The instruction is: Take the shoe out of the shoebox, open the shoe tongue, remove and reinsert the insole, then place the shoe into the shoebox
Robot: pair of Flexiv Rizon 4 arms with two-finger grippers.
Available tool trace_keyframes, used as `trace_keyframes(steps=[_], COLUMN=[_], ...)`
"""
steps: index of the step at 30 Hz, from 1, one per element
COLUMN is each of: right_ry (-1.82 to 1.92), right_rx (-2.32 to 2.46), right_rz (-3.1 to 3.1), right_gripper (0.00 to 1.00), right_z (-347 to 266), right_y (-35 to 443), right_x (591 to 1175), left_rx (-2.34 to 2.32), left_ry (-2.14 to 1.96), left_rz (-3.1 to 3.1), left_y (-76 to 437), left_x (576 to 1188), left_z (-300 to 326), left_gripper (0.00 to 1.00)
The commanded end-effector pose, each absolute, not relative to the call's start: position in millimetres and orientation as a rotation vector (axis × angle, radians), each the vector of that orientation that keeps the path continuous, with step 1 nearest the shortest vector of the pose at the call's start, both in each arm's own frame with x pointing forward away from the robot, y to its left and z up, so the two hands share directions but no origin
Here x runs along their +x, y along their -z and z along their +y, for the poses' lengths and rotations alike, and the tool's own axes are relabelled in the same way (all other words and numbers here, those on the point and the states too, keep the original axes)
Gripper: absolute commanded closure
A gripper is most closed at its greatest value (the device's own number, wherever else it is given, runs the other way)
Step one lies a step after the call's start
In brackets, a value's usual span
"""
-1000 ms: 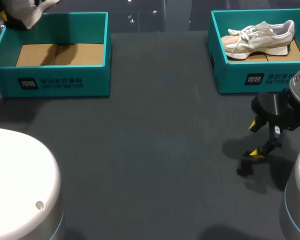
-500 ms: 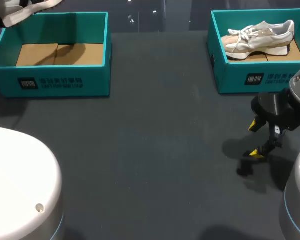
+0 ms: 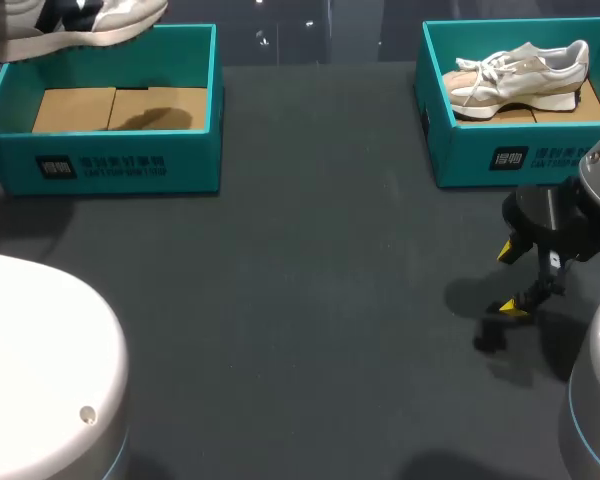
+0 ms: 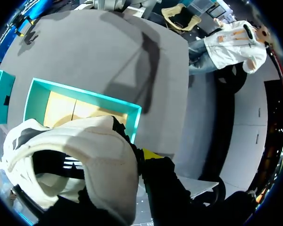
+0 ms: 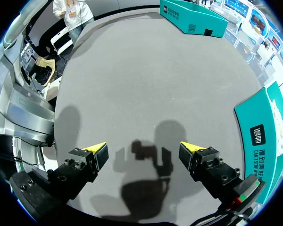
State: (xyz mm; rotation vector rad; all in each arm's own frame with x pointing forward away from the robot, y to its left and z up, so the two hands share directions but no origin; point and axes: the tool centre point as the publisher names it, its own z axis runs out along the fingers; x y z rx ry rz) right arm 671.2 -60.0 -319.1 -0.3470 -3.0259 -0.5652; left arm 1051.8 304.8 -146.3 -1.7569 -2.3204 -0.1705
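A white shoe [image 3: 80,22] is gripped by the left gripper [image 4: 132,162] and held in the air above the far left corner of the left shoebox [image 3: 110,165]. A second shoe [image 3: 520,68] lies in the right shoebox [image 3: 500,155]. The right gripper [image 5: 142,149] is held open, fingers spread wide, low over the dark table [image 3: 310,300].

The left gripper [image 4: 149,157] clamps the shoe [image 4: 85,160] aloft at far left, while the right gripper [image 3: 512,280] hangs low at near right, fingers spread wide.
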Motion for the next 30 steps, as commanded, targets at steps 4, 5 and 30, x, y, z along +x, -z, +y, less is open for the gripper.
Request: trace_keyframes(steps=[4,5,30], right_ry=[0.564,0.564,0.564], right_rx=[-0.348,-0.348,-0.348], right_rz=[-3.028,-3.028,-3.028], right_gripper=[0.0,0.0,0.0], right_z=[-60.2,-60.2,-60.2], right_y=[319.4,319.4,319.4], right_x=[670.1,670.1,670.1], left_rx=[-2.045,-2.088,-2.224], left_ry=[0.281,0.288,0.361], left_rz=[-2.177,-2.137,-2.037], left_y=[154.5,157.3,211.1], left_x=[1046.7,1047.2,1053.0], left_z=[297.4,296.4,308.2], left_gripper=[1.0,1.0,1.0])
